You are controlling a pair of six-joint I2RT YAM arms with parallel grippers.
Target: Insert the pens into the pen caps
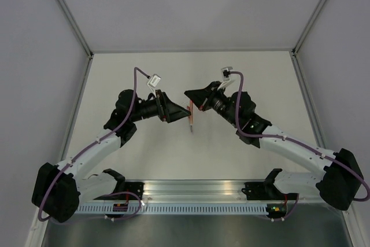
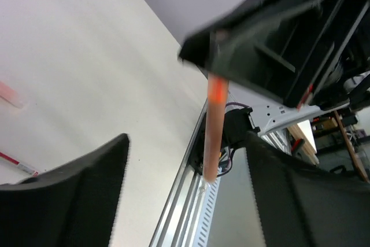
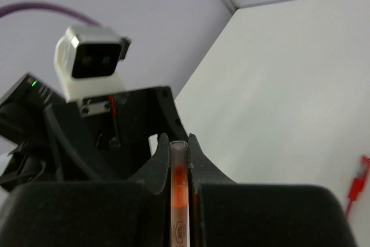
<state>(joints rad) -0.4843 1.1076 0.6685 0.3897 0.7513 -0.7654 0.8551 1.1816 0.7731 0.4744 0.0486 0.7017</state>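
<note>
Salmon-orange pen [image 3: 178, 201] gripped tight in the right gripper [image 3: 178, 143], hanging down between the left gripper's [image 2: 186, 140] wide-apart fingers, touching neither. Red pen [image 2: 14, 161] flat on the table [image 2: 87, 56], well apart. Capped or not: unclear.

Bright, even light; wrist views blur up close.

The left gripper [image 2: 186, 143] and right gripper [image 3: 177, 143] meet over the middle of the table [image 1: 243, 73]. A pen [image 3: 178, 192] is clamped between the right gripper's fingers. Its free end points toward the near rail [image 1: 191, 188] and seems to sit between the left gripper's spread fingers. A second pen [image 2: 17, 167] lies on the table.
</note>
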